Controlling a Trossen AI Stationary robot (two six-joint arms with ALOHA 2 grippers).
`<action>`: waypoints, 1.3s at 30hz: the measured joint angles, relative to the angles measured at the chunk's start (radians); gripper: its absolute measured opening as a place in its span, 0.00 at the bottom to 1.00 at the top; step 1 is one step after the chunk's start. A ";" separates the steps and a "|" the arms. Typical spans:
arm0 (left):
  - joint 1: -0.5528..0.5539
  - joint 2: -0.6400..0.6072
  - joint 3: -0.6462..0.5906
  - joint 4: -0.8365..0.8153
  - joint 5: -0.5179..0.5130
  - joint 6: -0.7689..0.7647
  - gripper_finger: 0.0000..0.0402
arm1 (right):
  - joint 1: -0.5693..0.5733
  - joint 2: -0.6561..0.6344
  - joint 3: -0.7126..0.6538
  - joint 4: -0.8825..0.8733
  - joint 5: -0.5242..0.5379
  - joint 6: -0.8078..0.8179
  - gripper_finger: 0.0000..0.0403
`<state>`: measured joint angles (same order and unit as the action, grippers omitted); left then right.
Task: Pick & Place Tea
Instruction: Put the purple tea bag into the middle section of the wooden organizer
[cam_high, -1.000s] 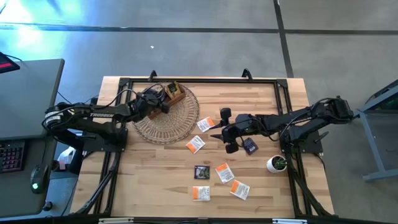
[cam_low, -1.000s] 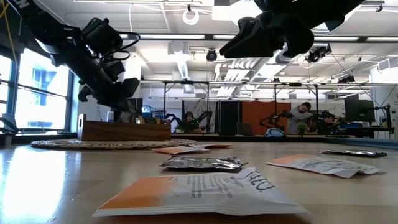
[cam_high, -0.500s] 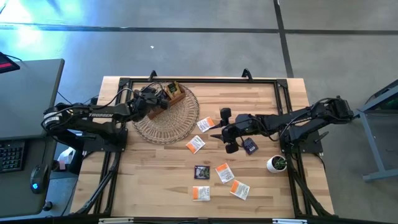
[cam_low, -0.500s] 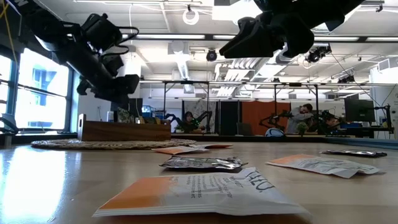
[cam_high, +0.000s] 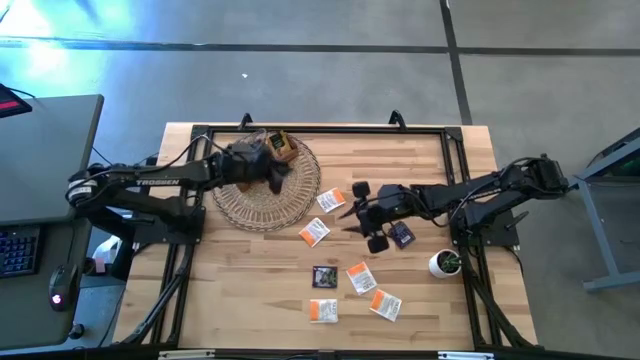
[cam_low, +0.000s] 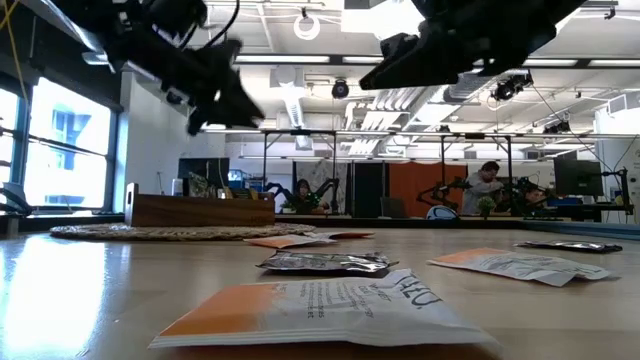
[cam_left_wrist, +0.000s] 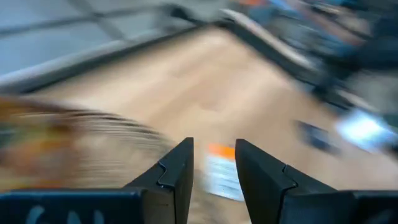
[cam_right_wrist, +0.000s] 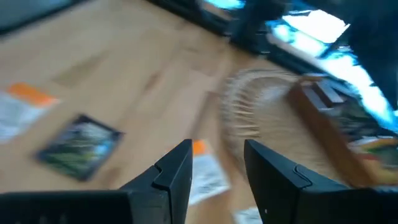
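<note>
Tea sachets (cam_high: 348, 271) lie scattered on your wooden table (cam_high: 240, 290), most of them between the two arms and toward the near edge: a white-and-orange one (cam_high: 314, 232) and another (cam_high: 330, 200) just beside the round woven mat (cam_high: 240, 205), a dark one (cam_high: 324, 277) flat on the wood, and three more white-and-orange ones around it, the nearest to the low camera (cam_low: 320, 305) filling the foreground. Another dark sachet (cam_high: 402, 235) sits just beside your right gripper (cam_high: 362, 210). Your left gripper (cam_left_wrist: 213, 165) hangs above the woven mat, next to the brown wooden box (cam_high: 281, 147) that stands on the mat's far side; its fingers (cam_left_wrist: 180, 165) stand spread with a clear gap between them and nothing in that gap, a white-and-orange sachet showing on the table beyond. Your right gripper hovers above the middle of the table, off the surface, near the sachets by the mat; its fingers (cam_right_wrist: 177, 171) are also parted and hold nothing, with a dark sachet (cam_right_wrist: 79, 146) and a white-and-orange one (cam_right_wrist: 205, 171) lying on the wood below. You can see a small white pot with a plant (cam_high: 444, 263) near the right arm's base, well apart from the mat.
</note>
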<state>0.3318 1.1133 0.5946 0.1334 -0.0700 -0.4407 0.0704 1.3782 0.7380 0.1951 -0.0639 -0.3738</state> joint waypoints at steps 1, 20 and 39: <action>-0.035 0.000 0.012 0.008 0.039 0.010 0.29 | 0.004 0.002 0.000 -0.013 -0.021 0.016 0.35; -0.665 0.296 0.045 0.130 -0.130 -0.561 0.29 | 0.122 0.048 0.000 -0.239 0.061 0.298 0.35; -0.650 0.656 0.357 -0.018 0.002 -0.218 0.29 | 0.142 0.394 0.000 0.158 -0.200 0.124 0.34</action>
<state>-0.3183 1.7694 0.9516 0.1157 -0.0678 -0.6586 0.2119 1.7725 0.7380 0.3530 -0.2640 -0.2495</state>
